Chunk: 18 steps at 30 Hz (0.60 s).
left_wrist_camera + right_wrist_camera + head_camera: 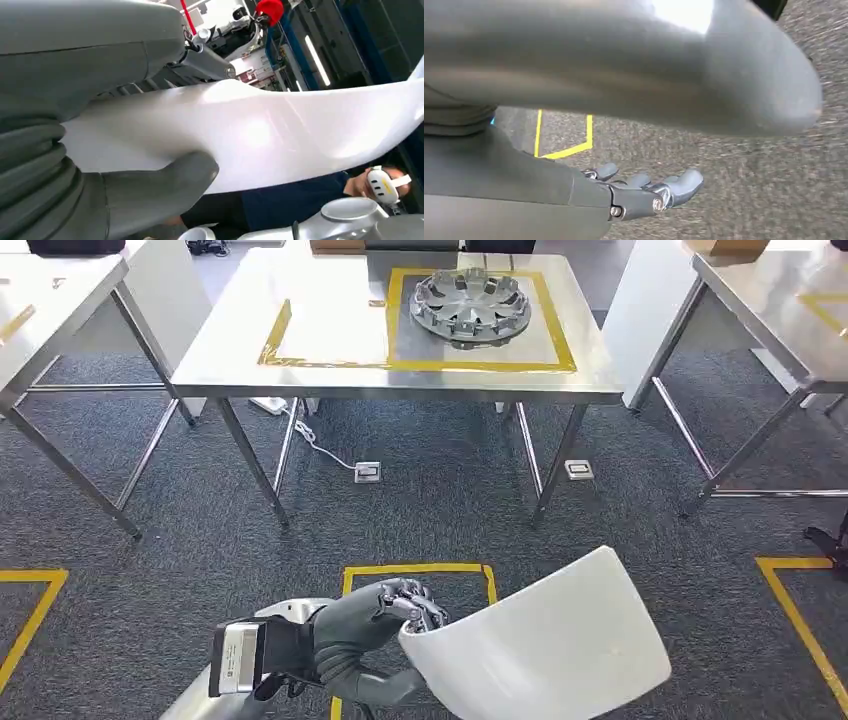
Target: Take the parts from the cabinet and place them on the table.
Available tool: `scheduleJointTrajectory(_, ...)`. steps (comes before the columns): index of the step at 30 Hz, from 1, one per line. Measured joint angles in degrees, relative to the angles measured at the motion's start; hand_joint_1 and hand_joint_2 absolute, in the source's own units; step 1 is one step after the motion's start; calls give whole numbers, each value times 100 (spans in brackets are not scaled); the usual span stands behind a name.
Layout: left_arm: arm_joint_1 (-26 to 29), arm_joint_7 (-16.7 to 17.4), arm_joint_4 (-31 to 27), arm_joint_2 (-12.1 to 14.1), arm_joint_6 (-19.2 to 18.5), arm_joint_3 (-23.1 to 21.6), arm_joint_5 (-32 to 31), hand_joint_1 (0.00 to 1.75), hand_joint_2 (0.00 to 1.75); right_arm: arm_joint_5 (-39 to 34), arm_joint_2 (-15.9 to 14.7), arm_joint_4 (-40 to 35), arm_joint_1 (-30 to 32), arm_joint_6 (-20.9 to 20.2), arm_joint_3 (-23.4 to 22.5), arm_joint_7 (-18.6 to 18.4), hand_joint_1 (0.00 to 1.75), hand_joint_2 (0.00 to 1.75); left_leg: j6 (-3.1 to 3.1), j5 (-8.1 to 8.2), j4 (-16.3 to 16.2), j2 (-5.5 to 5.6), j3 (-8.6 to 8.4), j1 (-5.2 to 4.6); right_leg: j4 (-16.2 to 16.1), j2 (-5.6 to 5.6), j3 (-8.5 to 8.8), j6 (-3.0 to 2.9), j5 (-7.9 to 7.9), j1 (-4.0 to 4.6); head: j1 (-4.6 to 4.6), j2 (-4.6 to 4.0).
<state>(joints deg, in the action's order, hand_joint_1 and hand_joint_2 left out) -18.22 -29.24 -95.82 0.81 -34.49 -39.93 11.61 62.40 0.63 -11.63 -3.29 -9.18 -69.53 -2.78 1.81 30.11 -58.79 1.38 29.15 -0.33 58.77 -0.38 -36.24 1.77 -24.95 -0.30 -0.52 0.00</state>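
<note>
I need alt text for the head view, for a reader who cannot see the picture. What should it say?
The robot's left hand holds a curved white panel low over grey carpet. Ahead stands a steel table with yellow tape rectangles; a silver wheel cover lies inside the right one. More steel tables stand at both sides.

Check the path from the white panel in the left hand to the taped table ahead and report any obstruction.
Nothing visible blocks the way: open grey carpet lies between the white panel, held by the left hand, and the steel table. On the table, a wheel cover already fills the right taped square; the taped area to its left is bare.
</note>
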Motion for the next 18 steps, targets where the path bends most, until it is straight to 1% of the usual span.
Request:
scheduleJointTrajectory(1, -2, 0, 4, 0, 0, 0, 0, 175, 175, -9, 0, 0, -7, -6, 0, -4, 0, 0, -39, 22, 34, 12, 31, 2, 5, -7, 5, -43, -138, 36, 9, 0)
scheduleJointTrajectory(2, -2, 0, 4, -6, 0, 0, 0, 175, 175, -15, 0, 0, 5, -6, 0, -13, 0, 0, -79, 55, 86, 10, 29, 2, -32, 0, 30, -88, -60, 42, 9, 0)
scheduleJointTrajectory(3, 0, -2, 7, -9, -6, 0, 0, 175, 175, -15, 0, 0, 23, -6, 0, -11, 0, 0, -116, -15, -33, 7, -26, -7, -66, 3, 50, -142, -48, 8, 7, 0)
scheduleJointTrajectory(4, -8, -7, 2, -18, -7, 0, 2, 175, 175, -15, 0, 0, 19, -11, 0, -9, 0, 0, -151, 11, -26, 6, -71, -20, -62, 7, 141, -186, -32, -12, 4, 0)
scheduleJointTrajectory(5, -8, -7, 5, -17, -9, 0, 0, 175, 175, -17, 2, 0, 19, -22, 0, -2, 0, 0, -178, 57, -111, -29, -65, -6, -86, -3, 221, -212, -46, -22, 9, 0)
scheduleJointTrajectory(6, -27, -9, 4, -17, -18, 0, 0, 175, 175, -17, 2, 0, 10, -22, 0, -2, 0, 0, -202, 115, -411, -62, 64, -3, -86, 1, 277, -243, -84, -22, -43, 0)
scheduleJointTrajectory(7, -33, -9, 7, -17, -18, 0, 0, 175, 175, -17, 2, 0, 9, -22, 0, -2, 0, 0, -233, 239, -813, -69, 311, 12, -86, 1, 308, -250, -119, -22, -55, 0)
scheduleJointTrajectory(8, -24, -9, 13, -17, -17, 0, 0, 175, 175, -17, 2, 0, 13, -22, 0, -4, 0, 0, -252, 446, -1250, -72, 606, 21, -86, -1, 336, -254, -160, -20, -63, 0)
scheduleJointTrajectory(9, -11, -9, 24, -9, -22, 0, 0, 175, 175, -17, 2, 0, 21, -22, 0, -11, 0, 0, -259, 647, -1593, -73, 866, 23, -86, -4, 373, -251, -203, -19, -68, 0)
scheduleJointTrajectory(10, -4, -9, 35, -9, -24, 0, 0, 175, 175, -15, 2, 0, 24, -22, 0, -22, 0, 0, -257, 710, -1730, -77, 1025, 25, -85, -6, 415, -248, -243, -19, -70, 0)
scheduleJointTrajectory(11, -4, -9, 44, -9, -24, 0, 0, 175, 175, -15, 2, 0, 25, -22, 0, -31, 0, 0, -250, 607, -1623, -82, 1064, 27, -84, -5, 474, -246, -289, -20, -74, 0)
scheduleJointTrajectory(12, -5, -9, 46, -9, -26, 0, 0, 175, 175, -15, 2, 0, 24, -22, 0, -35, 0, 0, -233, 373, -1319, -88, 997, 27, -84, -1, 541, -238, -336, -20, -81, 0)
scheduleJointTrajectory(13, -7, -9, 46, -9, -26, 0, 0, 175, 175, -15, 2, 0, 22, -22, 0, -44, 0, 0, -211, 29, -846, -94, 851, 26, -84, 0, 627, -225, -392, -20, -85, 0)
scheduleJointTrajectory(14, -9, -9, 46, -9, -26, 0, 2, 175, 175, -15, 2, 0, 23, -19, 0, -46, 0, 0, -176, -365, -340, -112, 693, 23, -85, -1, 703, -207, -452, -20, -92, 0)
scheduleJointTrajectory(15, -9, -9, 57, -2, -26, 2, 2, 175, 175, -15, 2, 0, 20, -19, 0, -46, 0, 0, -151, -592, -42, -143, 673, 5, -68, -5, 712, -177, -504, -3, -98, 0)
scheduleJointTrajectory(16, -14, -9, 70, 0, -26, 4, 4, 175, 175, -15, 2, 0, 7, -19, 0, -46, 0, 0, -125, -382, -39, -146, 666, -15, -70, 14, 724, -138, -528, 5, -98, 0)
scheduleJointTrajectory(17, -15, -9, 68, 0, -26, 9, 4, 175, 175, -13, -11, -2, 0, -19, 0, -48, 0, 0, -82, -480, -38, -141, 635, -16, -90, -3, 717, -93, -561, 1, -94, 0)
scheduleJointTrajectory(18, -20, -9, 70, 0, -26, 11, 9, 175, 175, -13, -13, -2, 8, -22, 0, -44, 0, 0, -41, -484, -24, -126, 645, -18, -19, -3, 747, -51, -527, 11, -92, 0)
